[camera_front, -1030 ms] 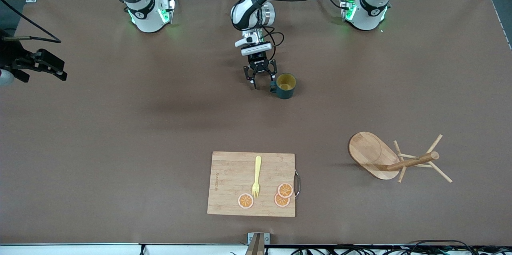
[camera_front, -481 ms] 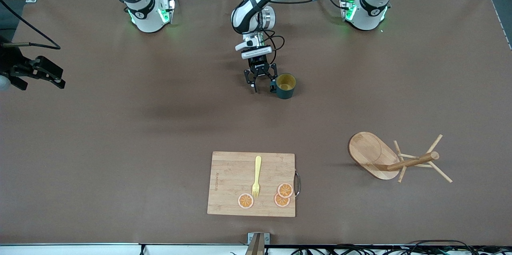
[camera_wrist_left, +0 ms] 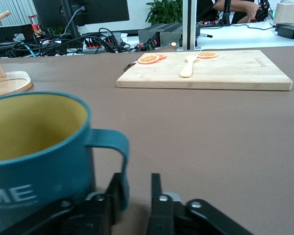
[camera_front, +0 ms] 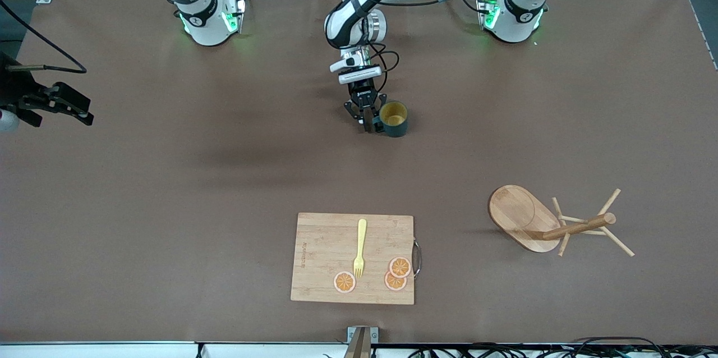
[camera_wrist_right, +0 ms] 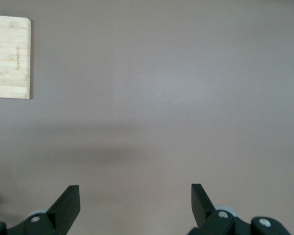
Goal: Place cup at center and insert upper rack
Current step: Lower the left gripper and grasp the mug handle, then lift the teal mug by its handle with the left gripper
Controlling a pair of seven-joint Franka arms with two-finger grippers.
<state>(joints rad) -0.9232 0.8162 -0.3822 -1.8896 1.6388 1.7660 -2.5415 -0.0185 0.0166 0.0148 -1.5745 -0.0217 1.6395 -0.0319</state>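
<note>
The dark teal cup (camera_front: 394,117) stands upright on the table near the robots' bases, about midway along the table. It fills the near part of the left wrist view (camera_wrist_left: 34,147), showing a yellowish inside and white lettering. My left gripper (camera_front: 368,124) is low beside it, closed in around the cup's handle (camera_wrist_left: 123,156), which lies against one finger. The wooden upper rack (camera_front: 521,216) stands upright on its base toward the left arm's end, with its post (camera_front: 578,227) rising; its base also shows in the left wrist view (camera_wrist_left: 7,83). My right gripper (camera_front: 84,112) waits open over the table's edge at the right arm's end.
A rectangular cutting board (camera_front: 317,251) lies near the front camera, with a yellow fork (camera_front: 359,248) and three orange slices (camera_front: 400,266) on it. It also shows in the left wrist view (camera_wrist_left: 235,73) and the right wrist view (camera_wrist_right: 7,58).
My left gripper's fingers have closed from wide open onto the cup's handle. The cup has shifted slightly toward the gripper. The right gripper has barely moved.
</note>
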